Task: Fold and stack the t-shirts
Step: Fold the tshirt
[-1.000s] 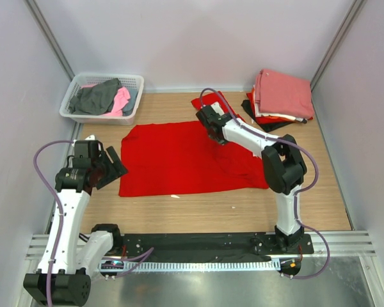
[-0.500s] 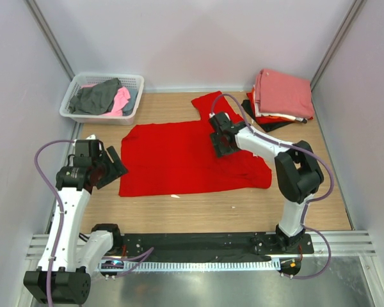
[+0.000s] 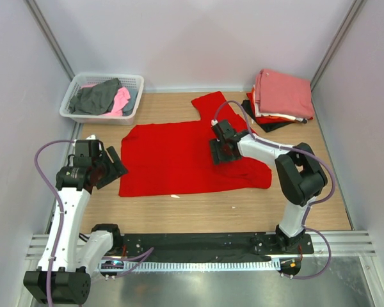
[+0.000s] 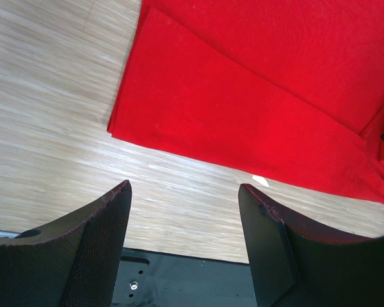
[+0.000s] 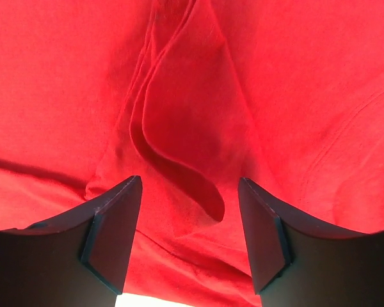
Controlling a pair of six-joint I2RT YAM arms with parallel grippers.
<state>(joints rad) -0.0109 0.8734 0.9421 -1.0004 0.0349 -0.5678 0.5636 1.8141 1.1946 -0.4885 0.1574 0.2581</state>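
Note:
A bright red t-shirt [image 3: 179, 157] lies spread across the middle of the table, one sleeve [image 3: 211, 104] pointing to the back. My right gripper [image 3: 221, 152] hangs open just above the shirt's right part, over a raised fold of red cloth [image 5: 179, 137], with nothing between its fingers. My left gripper [image 3: 112, 167] stands open off the shirt's left edge, above bare wood; the shirt's near-left corner [image 4: 125, 125] shows in the left wrist view. A stack of folded t-shirts [image 3: 280, 96], salmon-pink on top, sits at the back right.
A white lattice basket [image 3: 102, 97] at the back left holds grey and pink garments. A small white scrap [image 3: 175, 196] lies on the wood just in front of the shirt. Grey walls close in the table on three sides.
My right gripper has opened and let go of the red cloth, and has come from the back sleeve towards the front over the shirt's right part. The left arm has stayed still.

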